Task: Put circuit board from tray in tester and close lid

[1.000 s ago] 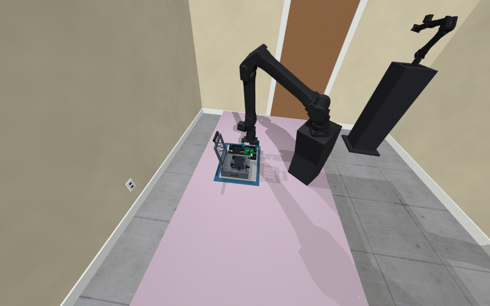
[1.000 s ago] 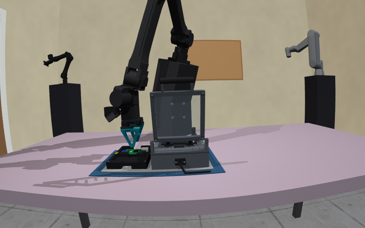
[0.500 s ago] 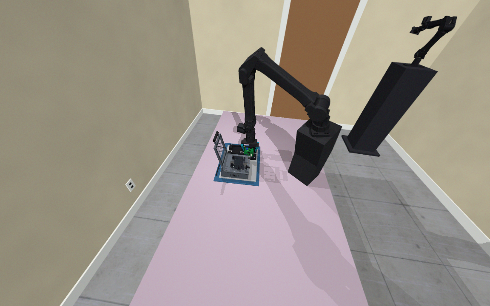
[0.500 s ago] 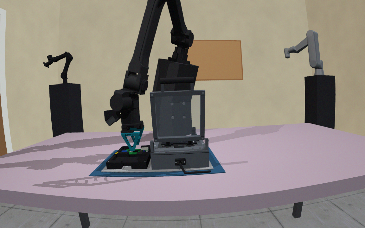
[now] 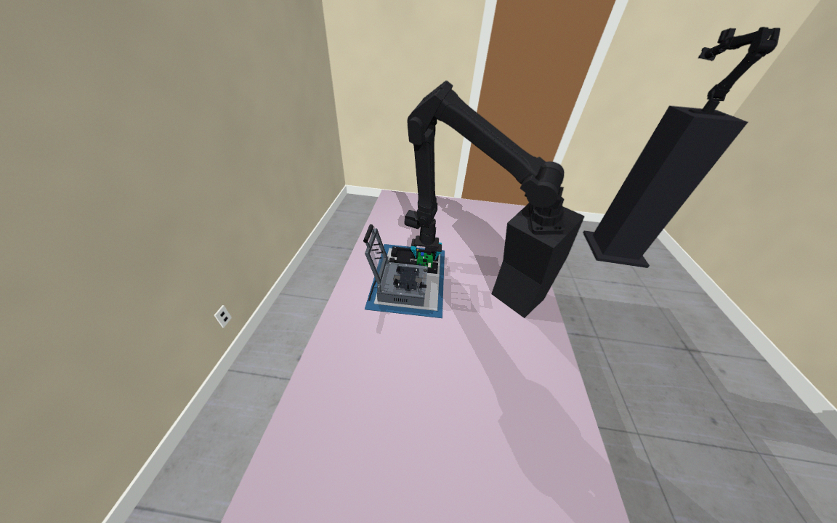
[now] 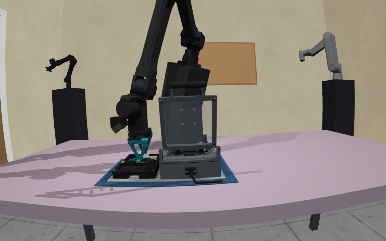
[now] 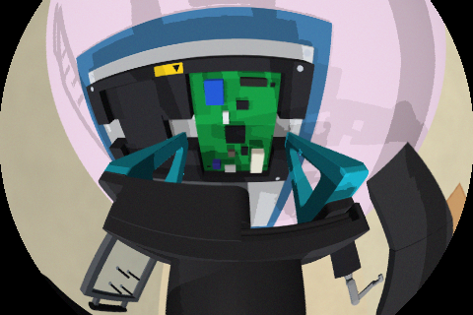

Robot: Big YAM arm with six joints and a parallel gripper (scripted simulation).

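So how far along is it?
Early on. The tester's lid stands open, ready. Right now the open gripper straddles the circuit board, which is still in the tray. Gripping it, seating it on the pins, latching the lid and letting go all remain.

"What stands in the way?" "At centre in the exterior view, the raised lid [image 5: 375, 256] [image 6: 214, 119] [image 7: 99, 266] walls off the right; the tray's walls [image 5: 400, 253] [image 6: 134, 172] [image 7: 298, 84] hem the board."

"Any passage?" "Mid-frame in the wrist view, side recesses; above the tray, open air."
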